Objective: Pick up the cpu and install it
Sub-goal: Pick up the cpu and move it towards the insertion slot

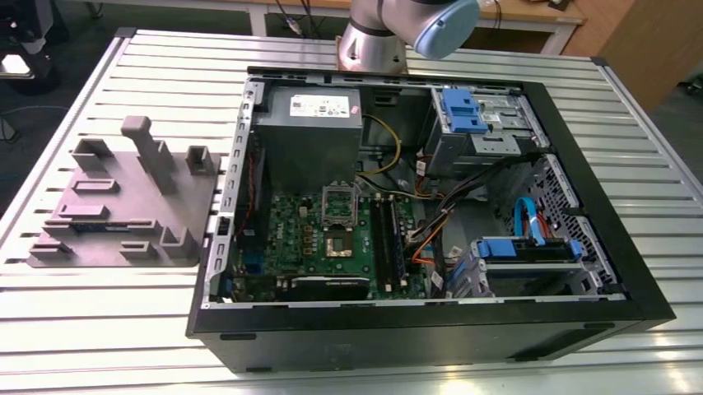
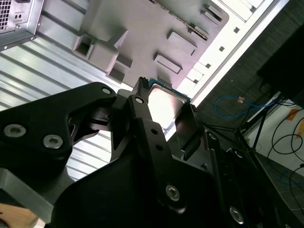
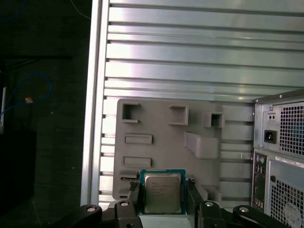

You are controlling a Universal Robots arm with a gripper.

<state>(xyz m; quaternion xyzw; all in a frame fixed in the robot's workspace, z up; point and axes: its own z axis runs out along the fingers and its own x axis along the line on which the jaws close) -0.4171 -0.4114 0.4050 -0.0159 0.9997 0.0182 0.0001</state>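
gripper (image 3: 162, 198) clamped on the cpu (image 3: 162, 190) by two opposite edges, metal top facing the first wrist view. the chip is held above the grey fixture (image 3: 156, 137) on the worktop (image 3: 190, 57), outside the pc case (image 1: 439, 317). we judge the risk is the thin edge grip: a slip or tilt could bend the pins in the socket (image 1: 338, 240). arm (image 1: 379, 37) stands at the case's far side, wrist looking down.
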